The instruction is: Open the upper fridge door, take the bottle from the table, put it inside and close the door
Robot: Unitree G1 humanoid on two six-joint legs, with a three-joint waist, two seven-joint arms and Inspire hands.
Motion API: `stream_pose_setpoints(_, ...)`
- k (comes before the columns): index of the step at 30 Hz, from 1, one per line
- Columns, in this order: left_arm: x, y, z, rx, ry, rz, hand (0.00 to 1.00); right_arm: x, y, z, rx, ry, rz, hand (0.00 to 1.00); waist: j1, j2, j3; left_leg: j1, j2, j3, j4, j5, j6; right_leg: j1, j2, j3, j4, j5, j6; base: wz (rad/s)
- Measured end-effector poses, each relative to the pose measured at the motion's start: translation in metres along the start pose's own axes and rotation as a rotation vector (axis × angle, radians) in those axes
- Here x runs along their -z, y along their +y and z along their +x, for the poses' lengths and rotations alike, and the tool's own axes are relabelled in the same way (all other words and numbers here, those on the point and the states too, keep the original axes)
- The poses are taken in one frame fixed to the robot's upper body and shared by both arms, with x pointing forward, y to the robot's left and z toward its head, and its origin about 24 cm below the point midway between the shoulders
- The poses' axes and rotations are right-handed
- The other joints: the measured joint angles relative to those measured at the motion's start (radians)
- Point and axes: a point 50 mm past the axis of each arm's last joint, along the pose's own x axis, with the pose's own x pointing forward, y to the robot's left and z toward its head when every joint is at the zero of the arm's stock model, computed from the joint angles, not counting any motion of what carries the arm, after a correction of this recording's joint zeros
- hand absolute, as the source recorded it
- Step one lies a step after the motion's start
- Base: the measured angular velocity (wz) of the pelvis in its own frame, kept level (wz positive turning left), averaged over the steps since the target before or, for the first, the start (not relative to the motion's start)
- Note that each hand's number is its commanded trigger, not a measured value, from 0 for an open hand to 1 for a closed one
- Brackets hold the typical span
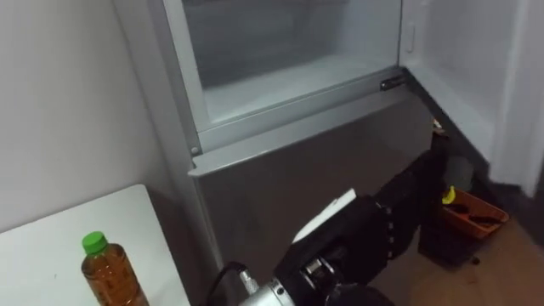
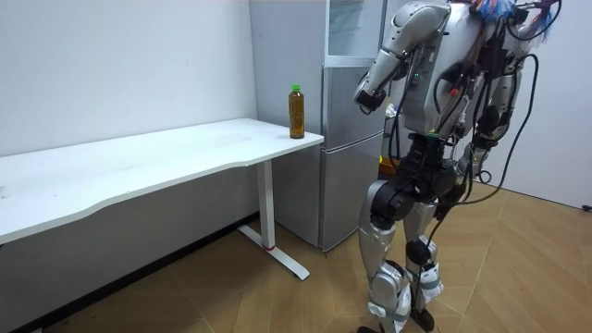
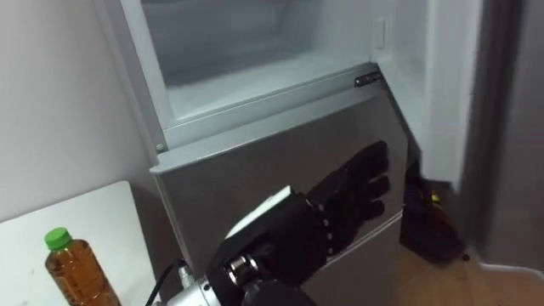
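My left robot hand (image 3: 344, 204) is raised in front of the fridge (image 1: 323, 153), level with its grey lower door (image 3: 255, 170). The fingers (image 3: 372, 167) are stretched out and apart, pointing toward the hinge side, and they hold nothing. I see the back of the robot hand, close to the door front, but I cannot tell whether it touches.

Above it the upper compartment (image 1: 280, 51) stands open. It is white inside, and its door (image 1: 459, 59) is swung out on my right.

The bottle (image 1: 110, 274) is still on the surface (image 1: 42, 255), down at my lower left and well apart from the robot hand. It stands upright, long axis vertical, cap up. It sits at the corner of the surface nearest the fridge, close to the end edge. It is a clear bottle of amber-brown liquid with a bright green cap.

In the room view I see the robot standing upright on the wood floor, facing the fridge. The white surface runs off to the room view's left along the wall. An orange container (image 1: 473, 217) lies on the floor beside the fridge, on my right.
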Motion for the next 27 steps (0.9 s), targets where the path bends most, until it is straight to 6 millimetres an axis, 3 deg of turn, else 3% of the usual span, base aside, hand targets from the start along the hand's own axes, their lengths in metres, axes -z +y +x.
stream_pose_setpoints(5,0.0,-0.003,0.0,0.059,0.003,0.001,0.0,0.007,0.006,0.0,0.001,0.014,0.014,0.0,0.001,-0.021,-0.0063,-0.001,0.008,0.005,-0.001,-0.001,-0.008,-0.003,0.009,0.002,-0.002,0.002,-0.005,-0.01)
stream_pose_setpoints(24,0.008,-0.002,-0.001,0.078,0.055,-0.023,0.0,0.011,0.003,0.0,0.025,0.032,0.025,0.0,0.005,-0.007,-0.011,-0.002,0.01,0.001,-0.001,-0.001,-0.011,0.004,0.011,0.002,-0.003,0.003,-0.008,0.0)
stream_pose_setpoints(27,0.018,0.0,-0.003,0.079,0.094,-0.036,0.0,0.011,0.003,0.0,0.024,0.033,0.019,0.0,0.005,-0.008,-0.0105,-0.003,0.01,-0.003,-0.004,-0.001,-0.011,0.007,0.011,-0.002,-0.003,0.003,-0.008,0.04)
